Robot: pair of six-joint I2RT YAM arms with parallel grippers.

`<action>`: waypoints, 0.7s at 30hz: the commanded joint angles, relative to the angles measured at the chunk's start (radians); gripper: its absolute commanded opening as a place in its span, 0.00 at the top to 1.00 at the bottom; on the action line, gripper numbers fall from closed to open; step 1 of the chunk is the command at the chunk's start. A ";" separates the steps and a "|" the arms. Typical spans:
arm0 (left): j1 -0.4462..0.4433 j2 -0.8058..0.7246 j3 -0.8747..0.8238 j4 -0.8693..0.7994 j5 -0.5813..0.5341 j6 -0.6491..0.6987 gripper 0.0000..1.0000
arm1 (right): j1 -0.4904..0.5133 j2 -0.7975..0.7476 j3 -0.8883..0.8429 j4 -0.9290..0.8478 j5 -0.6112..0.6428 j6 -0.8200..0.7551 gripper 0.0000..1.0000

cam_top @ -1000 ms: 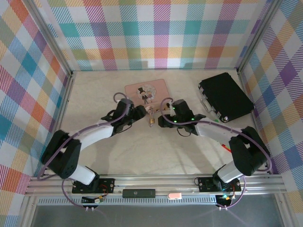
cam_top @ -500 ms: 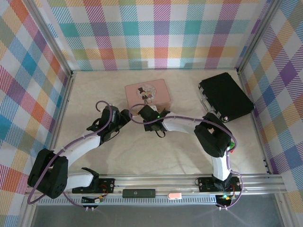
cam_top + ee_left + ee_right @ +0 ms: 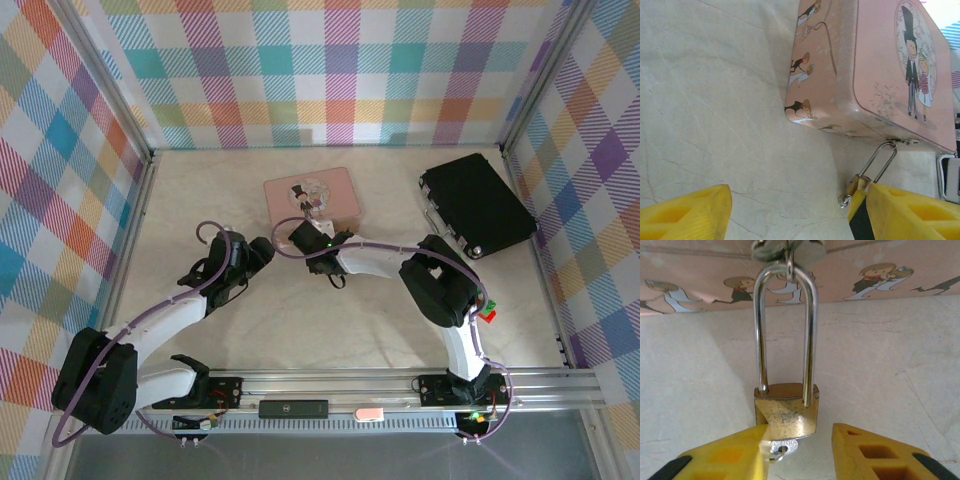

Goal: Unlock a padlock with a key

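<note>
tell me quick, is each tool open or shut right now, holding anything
left tool: open, holding nothing
right tool: open, straddling the padlock, gap on one side, not clamped yet

Bright, even light with soft shadows on the desk point(image 3: 300, 320); the padlock point(image 3: 786, 417) is sharp, its shackle glinting.

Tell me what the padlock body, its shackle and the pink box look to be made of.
The padlock body looks like brass: dull gold metal with fine scratches. The shackle is probably steel: polished, silvery, with bright reflections. The pink tin seems to be thin printed sheet metal, glossy with rounded pressed edges, though plastic cannot be ruled out.
</note>
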 commanded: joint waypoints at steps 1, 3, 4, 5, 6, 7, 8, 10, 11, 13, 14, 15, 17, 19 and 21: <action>0.011 -0.017 -0.017 -0.005 -0.008 0.007 0.29 | 0.008 0.000 0.029 -0.002 0.006 0.009 0.57; 0.011 -0.012 -0.017 0.007 -0.005 0.003 0.29 | 0.008 0.009 0.033 -0.008 0.020 0.009 0.52; 0.012 -0.007 -0.018 0.013 -0.002 0.001 0.29 | 0.008 0.020 0.045 -0.020 0.030 0.007 0.51; 0.012 -0.005 -0.015 0.015 0.001 0.001 0.29 | 0.008 0.029 0.055 -0.031 0.034 0.008 0.51; 0.012 0.000 -0.012 0.014 0.003 0.000 0.29 | 0.008 0.034 0.059 -0.035 0.035 0.006 0.52; 0.012 0.000 -0.010 0.014 0.006 0.000 0.29 | 0.008 0.038 0.061 -0.033 0.033 0.009 0.52; 0.012 0.001 -0.010 0.012 0.008 -0.002 0.29 | 0.008 0.040 0.062 -0.031 0.029 0.013 0.53; 0.012 -0.005 -0.012 0.010 0.009 -0.002 0.29 | 0.009 0.041 0.065 -0.023 0.023 0.021 0.57; 0.014 -0.010 -0.014 0.008 0.007 -0.003 0.29 | 0.009 0.043 0.068 -0.022 0.022 0.022 0.58; 0.013 -0.021 -0.021 0.003 0.001 -0.005 0.29 | 0.011 0.048 0.076 -0.024 0.033 0.020 0.60; 0.014 -0.024 -0.025 0.003 -0.002 -0.006 0.29 | 0.013 0.051 0.076 -0.024 0.037 0.021 0.60; 0.013 -0.026 -0.030 0.005 -0.004 -0.008 0.29 | 0.013 0.053 0.075 -0.022 0.038 0.022 0.61; 0.014 -0.025 -0.037 0.010 -0.007 -0.013 0.29 | 0.014 0.065 0.077 -0.018 0.032 0.024 0.61; 0.014 -0.018 -0.037 0.014 -0.001 -0.016 0.29 | 0.013 0.086 0.088 -0.023 0.018 0.033 0.62; 0.014 -0.011 -0.037 0.018 0.002 -0.016 0.29 | 0.013 0.100 0.091 -0.023 0.009 0.045 0.62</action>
